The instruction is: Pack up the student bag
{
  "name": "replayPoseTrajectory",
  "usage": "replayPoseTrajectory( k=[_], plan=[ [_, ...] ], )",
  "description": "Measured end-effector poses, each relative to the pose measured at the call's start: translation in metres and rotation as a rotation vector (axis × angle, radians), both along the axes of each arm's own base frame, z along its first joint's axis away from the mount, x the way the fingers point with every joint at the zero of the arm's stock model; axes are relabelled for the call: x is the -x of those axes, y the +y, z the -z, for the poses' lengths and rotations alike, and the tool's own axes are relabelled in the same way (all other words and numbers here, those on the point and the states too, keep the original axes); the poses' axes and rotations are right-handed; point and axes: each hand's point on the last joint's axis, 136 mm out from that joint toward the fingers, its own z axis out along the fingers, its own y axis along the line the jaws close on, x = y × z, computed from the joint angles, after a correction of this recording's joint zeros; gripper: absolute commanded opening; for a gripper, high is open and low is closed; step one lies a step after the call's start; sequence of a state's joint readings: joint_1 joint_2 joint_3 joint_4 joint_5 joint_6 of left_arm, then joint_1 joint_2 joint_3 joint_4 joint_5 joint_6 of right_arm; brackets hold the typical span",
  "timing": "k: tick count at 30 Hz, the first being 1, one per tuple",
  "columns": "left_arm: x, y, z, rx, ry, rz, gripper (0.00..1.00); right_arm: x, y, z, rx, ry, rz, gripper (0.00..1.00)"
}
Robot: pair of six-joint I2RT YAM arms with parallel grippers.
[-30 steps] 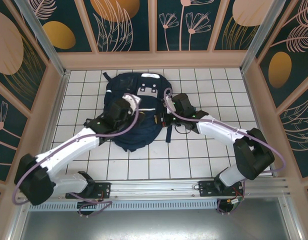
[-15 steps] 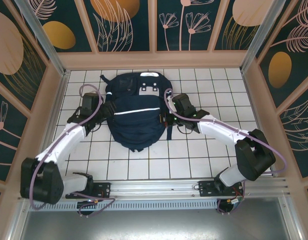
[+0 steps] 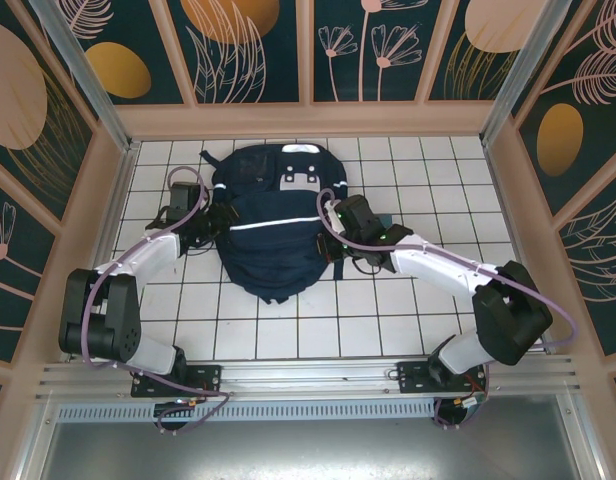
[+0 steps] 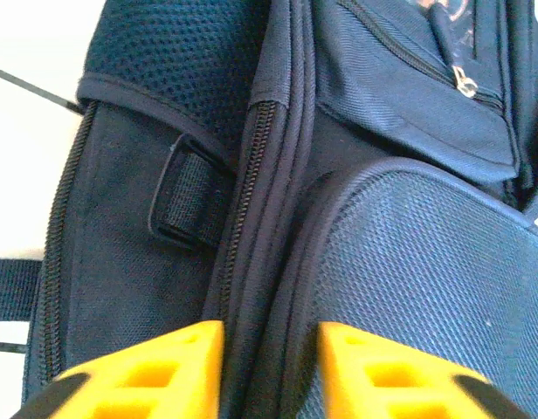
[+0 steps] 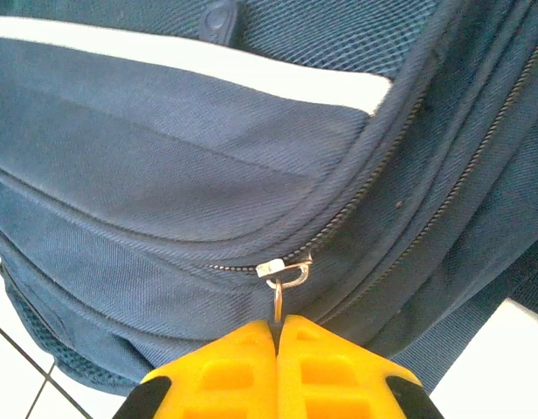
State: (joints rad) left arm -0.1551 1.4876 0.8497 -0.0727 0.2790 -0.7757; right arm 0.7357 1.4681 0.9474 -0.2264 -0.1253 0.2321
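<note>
The tiled table [image 3: 318, 325] is boxed in by raised wooden edges on the left, far and right sides. The student bag [image 3: 273, 235] lies flat, mostly in its far half, a little left of centre, top end close to the far edge and bottom end toward the arms. Open tiles stretch along the near edge and to the right of the bag. On the left only a narrow strip of tiles separates the bag from the edge, and the left arm lies across it.

The left gripper [image 4: 269, 367] is pressed against the bag's left side, about halfway down. Its jaws stand somewhat apart, with a ridge of fabric and a zip running up between them. Whether they pinch that ridge I cannot tell. A short webbing loop [image 4: 186, 205] is sewn on just left of the zip.

The right gripper [image 5: 276, 336] is at the bag's right side, about halfway down. Its jaws are closed flat together on the small metal zip pull [image 5: 278, 297], which hangs from the slider under a piped seam. The white stripe [image 5: 208, 74] runs just above.
</note>
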Motion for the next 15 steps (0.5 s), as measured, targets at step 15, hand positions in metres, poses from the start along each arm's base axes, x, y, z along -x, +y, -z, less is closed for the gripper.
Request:
replayPoseTrajectory(
  k=[15],
  plan=[
    [0.0,-0.013,-0.003,0.104,-0.022,0.016,0.09,0.046,0.032,-0.019,0.011,-0.003,-0.153,0.0]
  ],
)
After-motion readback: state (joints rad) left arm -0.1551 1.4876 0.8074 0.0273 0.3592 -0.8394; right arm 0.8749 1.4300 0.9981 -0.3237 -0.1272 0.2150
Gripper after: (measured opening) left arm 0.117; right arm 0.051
